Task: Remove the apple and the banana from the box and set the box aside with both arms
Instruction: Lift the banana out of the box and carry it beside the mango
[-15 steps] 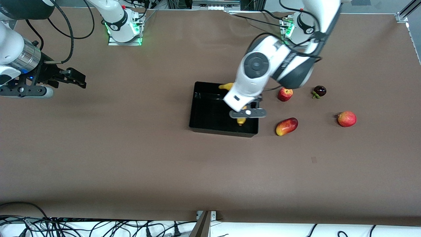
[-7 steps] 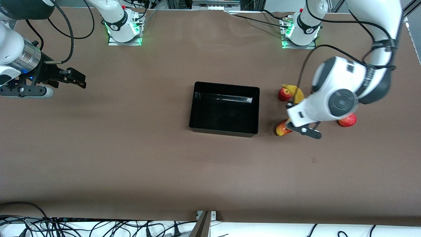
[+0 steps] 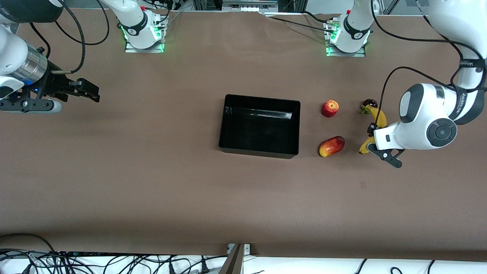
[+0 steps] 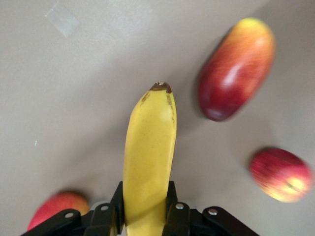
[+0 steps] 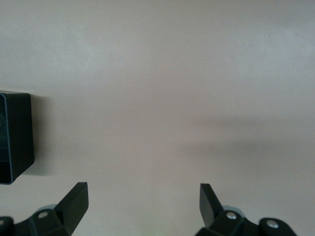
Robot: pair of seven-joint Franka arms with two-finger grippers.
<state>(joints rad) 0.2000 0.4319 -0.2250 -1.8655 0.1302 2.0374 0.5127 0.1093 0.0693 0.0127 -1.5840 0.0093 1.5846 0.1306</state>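
My left gripper [image 3: 375, 132] is shut on the yellow banana [image 3: 379, 117], holding it over the table toward the left arm's end, beside the mangosteen. In the left wrist view the banana [image 4: 149, 142] sticks out from between the fingers of that gripper [image 4: 145, 194]. The small red apple [image 3: 330, 108] stands between the banana and the black box [image 3: 258, 153]; the same apple [image 4: 281, 174] shows in the left wrist view. The box holds nothing. My right gripper [image 3: 89, 91] waits open over bare table at the right arm's end; its view shows the gripper [image 5: 143, 194] with nothing in it.
A red-yellow mango [image 3: 331, 146] lies nearer the front camera than the apple; the mango [image 4: 236, 69] also shows past the banana's tip. A dark mangosteen [image 3: 369, 102] sits by the banana's stem. Another red fruit [image 4: 56, 209] lies under the left hand. A box corner [image 5: 17, 137] shows.
The left arm has carried the banana from over the box, past the apple and mango, toward the left arm's end of the table. The right arm has not moved.
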